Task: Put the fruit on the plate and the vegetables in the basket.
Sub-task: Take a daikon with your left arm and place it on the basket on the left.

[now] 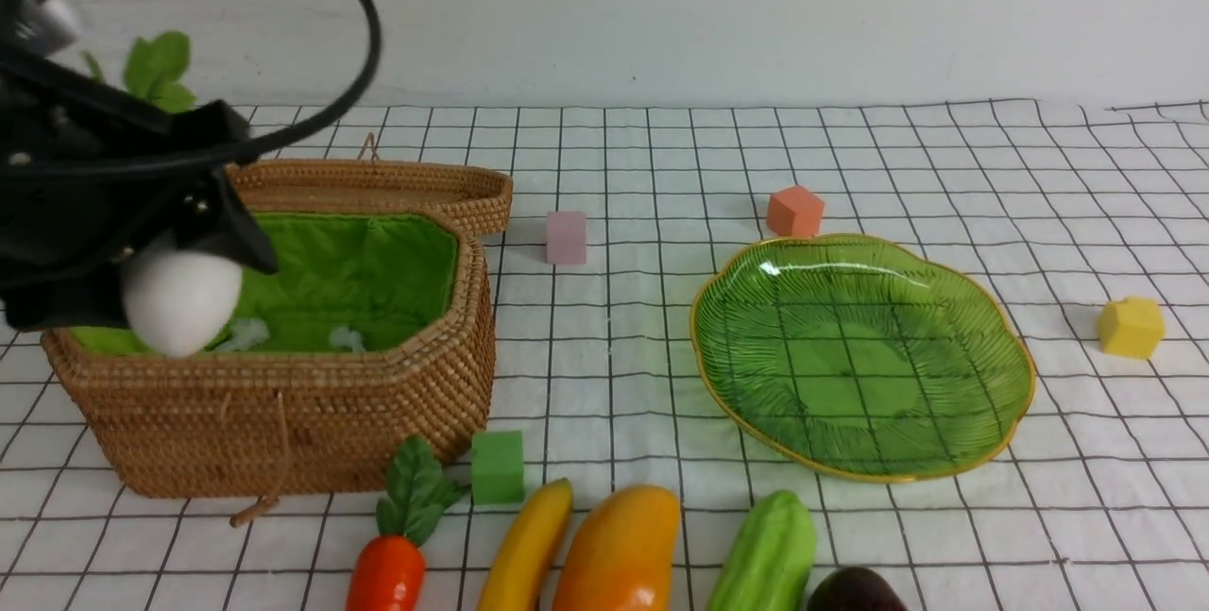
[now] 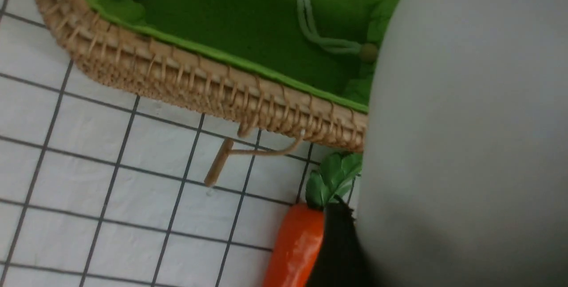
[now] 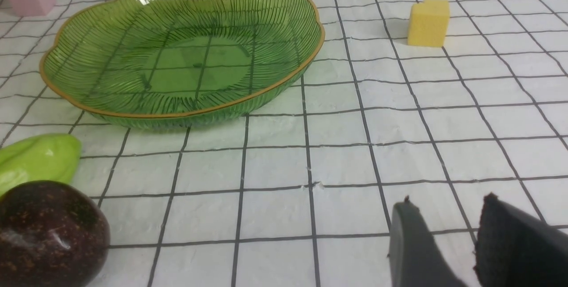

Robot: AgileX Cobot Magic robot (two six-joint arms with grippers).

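My left gripper [image 1: 175, 276] is shut on the white radish [image 1: 179, 301], holding it above the front left rim of the green-lined basket [image 1: 283, 422]; its leaves [image 1: 156, 68] stick up behind the arm. The radish [image 2: 466, 123] fills the right third of the left wrist view. Along the near edge lie the carrot [image 1: 387, 573], banana [image 1: 529, 545], mango [image 1: 619, 554], green gourd [image 1: 767, 554] and dark fruit [image 1: 855, 592]. The green plate [image 1: 859, 356] is empty. My right gripper [image 3: 448, 200] is open over bare cloth, to the right of the dark fruit [image 3: 49, 233].
The basket's lid [image 1: 378, 186] leans behind it. Foam cubes stand about: green [image 1: 498, 466] by the carrot leaves, pink [image 1: 566, 237] mid-table, orange [image 1: 794, 212] behind the plate, yellow [image 1: 1131, 327] at the right. A toggle cord [image 2: 222, 163] hangs from the basket's front.
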